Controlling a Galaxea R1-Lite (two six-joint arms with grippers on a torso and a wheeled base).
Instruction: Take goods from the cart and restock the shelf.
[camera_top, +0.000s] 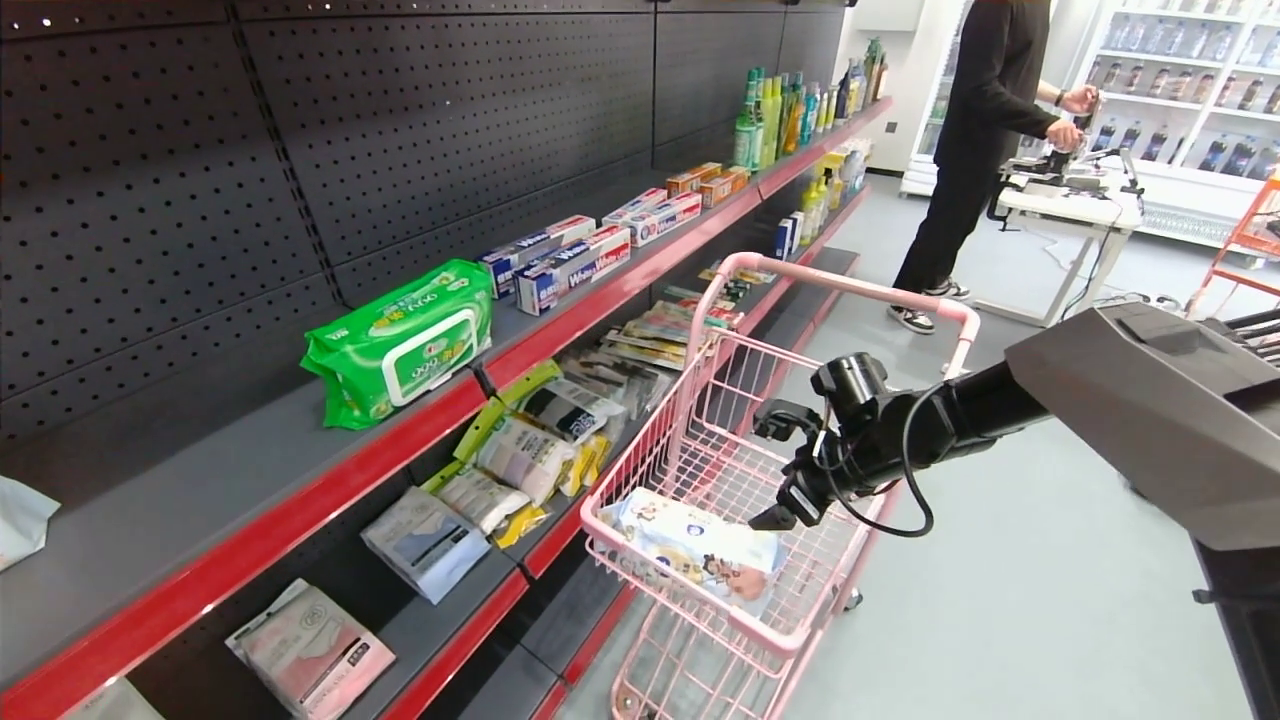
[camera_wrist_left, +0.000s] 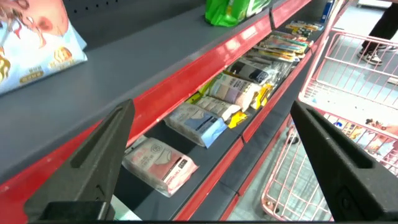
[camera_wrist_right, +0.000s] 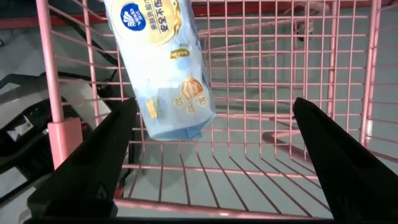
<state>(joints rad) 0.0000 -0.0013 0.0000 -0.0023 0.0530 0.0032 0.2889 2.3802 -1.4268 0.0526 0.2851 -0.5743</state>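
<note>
Over the pink cart (camera_top: 905, 300), your right end effector (camera_top: 775, 510) hangs wide open and empty, close to the pale blue pack of wipes (camera_top: 695, 550) lying in the basket. Your left end effector (camera_wrist_left: 211, 118) is open and empty too, beside the red edge of the shelf (camera_top: 200, 500). You look to be at the picking step, with nothing gripped yet. Next, lower the right end effector so it straddles the pack, close firmly, lift clear of the wire rim, then carry it to the bare stretch near the green pack (camera_top: 400, 340).
</note>
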